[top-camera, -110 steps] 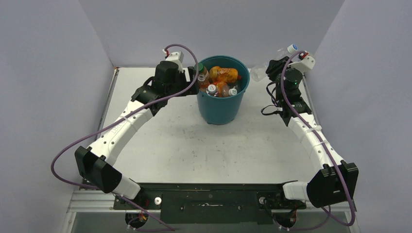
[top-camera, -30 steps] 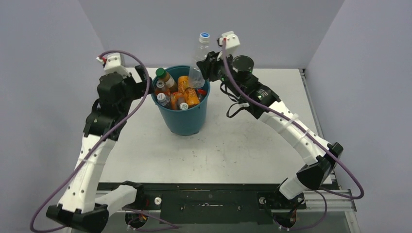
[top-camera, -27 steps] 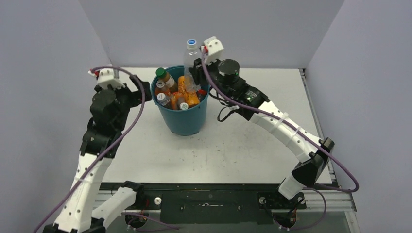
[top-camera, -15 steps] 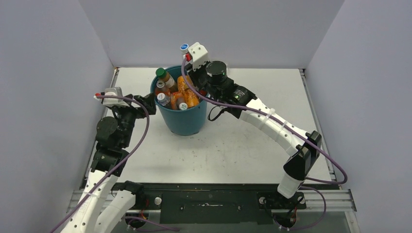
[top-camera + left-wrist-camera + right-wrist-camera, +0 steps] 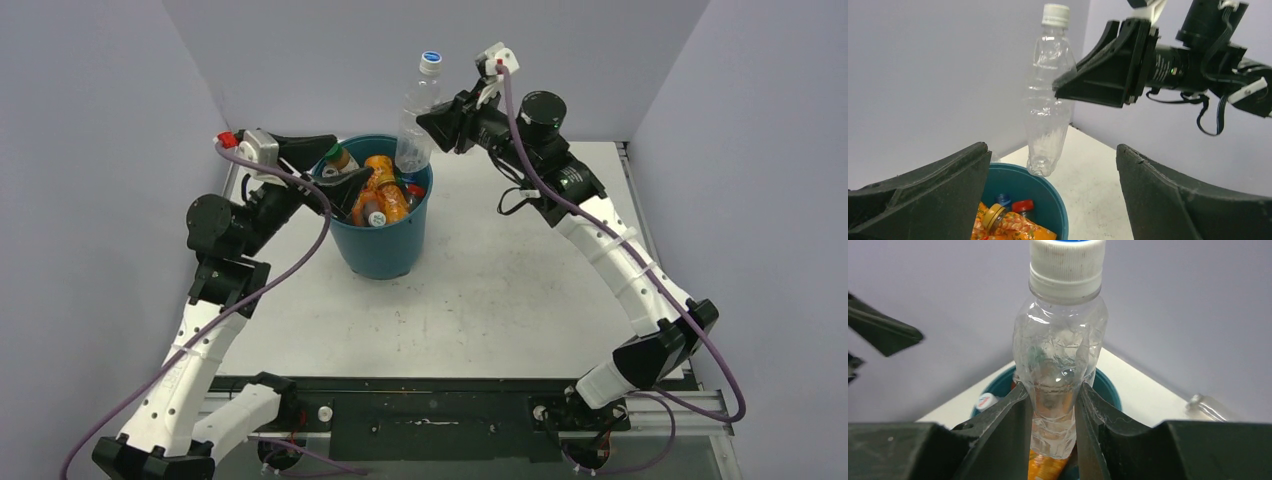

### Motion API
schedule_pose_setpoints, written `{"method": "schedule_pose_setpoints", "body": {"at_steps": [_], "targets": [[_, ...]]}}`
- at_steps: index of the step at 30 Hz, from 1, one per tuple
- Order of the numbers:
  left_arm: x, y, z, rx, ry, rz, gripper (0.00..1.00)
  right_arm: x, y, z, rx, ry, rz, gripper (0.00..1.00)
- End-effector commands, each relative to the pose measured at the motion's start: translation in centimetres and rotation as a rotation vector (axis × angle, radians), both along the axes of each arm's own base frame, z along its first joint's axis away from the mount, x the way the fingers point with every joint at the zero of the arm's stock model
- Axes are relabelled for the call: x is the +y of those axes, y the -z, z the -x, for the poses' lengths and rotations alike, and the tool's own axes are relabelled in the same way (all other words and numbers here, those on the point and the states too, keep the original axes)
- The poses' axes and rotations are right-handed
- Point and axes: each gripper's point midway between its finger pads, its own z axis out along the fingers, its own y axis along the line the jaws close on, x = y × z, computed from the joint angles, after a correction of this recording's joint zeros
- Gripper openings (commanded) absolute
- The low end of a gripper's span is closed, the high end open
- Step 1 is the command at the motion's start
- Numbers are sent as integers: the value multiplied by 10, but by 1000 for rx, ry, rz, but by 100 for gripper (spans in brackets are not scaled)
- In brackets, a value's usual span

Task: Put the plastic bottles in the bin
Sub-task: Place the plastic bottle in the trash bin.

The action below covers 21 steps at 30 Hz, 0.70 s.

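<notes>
The right gripper (image 5: 1050,405) grasps a clear bottle (image 5: 416,115) upright just above the bin (image 5: 385,250), probably to drop it inside, while the left gripper (image 5: 345,162) hovers released and empty at the bin's left rim.

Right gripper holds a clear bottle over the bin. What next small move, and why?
Probably move the open left gripper in around the bottle: the clear bottle hangs upright with its base just above the bin, over bottles already inside, so the left gripper can take it.

Your top view looks down from above the near edge of the table (image 5: 480,300). Your left wrist view looks upward across the rim of the bin (image 5: 1020,180). Your right wrist view presses close on the clear bottle (image 5: 1060,355), which all three views share.
</notes>
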Motion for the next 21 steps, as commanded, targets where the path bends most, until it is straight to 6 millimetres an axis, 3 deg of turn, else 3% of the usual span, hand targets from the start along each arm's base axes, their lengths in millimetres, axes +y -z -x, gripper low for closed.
{"method": "schedule_pose_setpoints", "body": {"at_steps": [1, 7, 15, 19, 21], "targets": [[-19, -8, 7, -58, 101, -95, 96, 10, -54, 57, -36, -234, -141, 5], [-49, 3, 0, -22, 198, -184, 96, 14, -62, 72, -19, -326, -192, 5], [-59, 17, -28, 20, 147, -230, 99, 19, -65, 87, 14, -418, -222, 5], [-66, 10, -32, 19, 169, -194, 70, 21, -59, 87, 37, -423, -214, 5], [-69, 7, -34, 25, 178, -183, 51, 21, -54, 85, 52, -411, -211, 6]]}}
